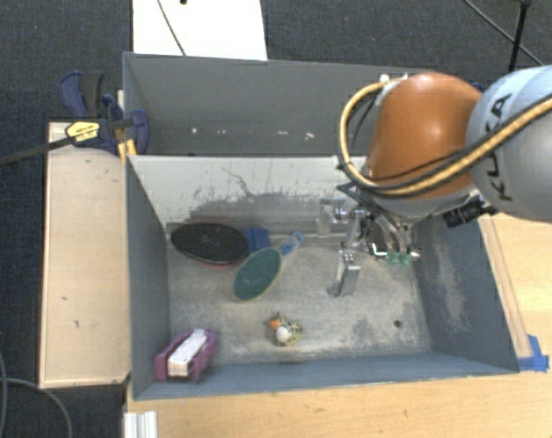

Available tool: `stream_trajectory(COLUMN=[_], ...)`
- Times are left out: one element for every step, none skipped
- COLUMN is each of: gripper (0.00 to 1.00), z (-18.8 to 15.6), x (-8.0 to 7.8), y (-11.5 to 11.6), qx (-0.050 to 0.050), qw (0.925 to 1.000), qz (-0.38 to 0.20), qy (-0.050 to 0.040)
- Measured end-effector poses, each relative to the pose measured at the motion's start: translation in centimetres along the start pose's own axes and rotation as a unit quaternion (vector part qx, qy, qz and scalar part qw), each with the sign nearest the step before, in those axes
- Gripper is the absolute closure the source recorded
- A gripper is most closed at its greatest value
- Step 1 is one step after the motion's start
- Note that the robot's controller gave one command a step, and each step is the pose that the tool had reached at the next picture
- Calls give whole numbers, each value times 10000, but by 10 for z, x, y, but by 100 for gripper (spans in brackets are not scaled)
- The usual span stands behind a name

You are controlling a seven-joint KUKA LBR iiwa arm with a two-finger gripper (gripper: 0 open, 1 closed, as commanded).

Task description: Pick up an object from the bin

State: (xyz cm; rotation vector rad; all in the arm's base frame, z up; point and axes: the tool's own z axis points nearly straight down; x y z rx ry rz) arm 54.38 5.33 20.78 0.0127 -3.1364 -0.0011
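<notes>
Green brush [257, 274] near KUKA arm's [522, 144] hand [346, 276].

The orange cover [421, 135] on the arm, up and right of the green oval pad [257, 274], hides the far right corner of the bin [152, 272] and the top of the tool [345, 286]. The arm runs off the right edge. A blue piece [257, 239] just above the pad is partly covered. The small white-and-yellow thing [284, 331] below the pad is too small to name.

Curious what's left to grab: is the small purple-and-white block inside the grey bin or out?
Inside the grey metal bin: the purple-and-white block lies on its floor, in the near left corner.
</notes>
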Motion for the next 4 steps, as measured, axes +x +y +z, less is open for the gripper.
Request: stream_trajectory(gripper=[0, 0, 100, 100], z=[92, 136, 136, -18], x=[8, -26, -24, -43], y=[90, 82, 82, 78], qx=[-2, -13, -8, -6], qw=[9887, 9967, 9968, 9976], qz=[-1502, -811, -795, -683], qy=[-16, -73, -29, -82])
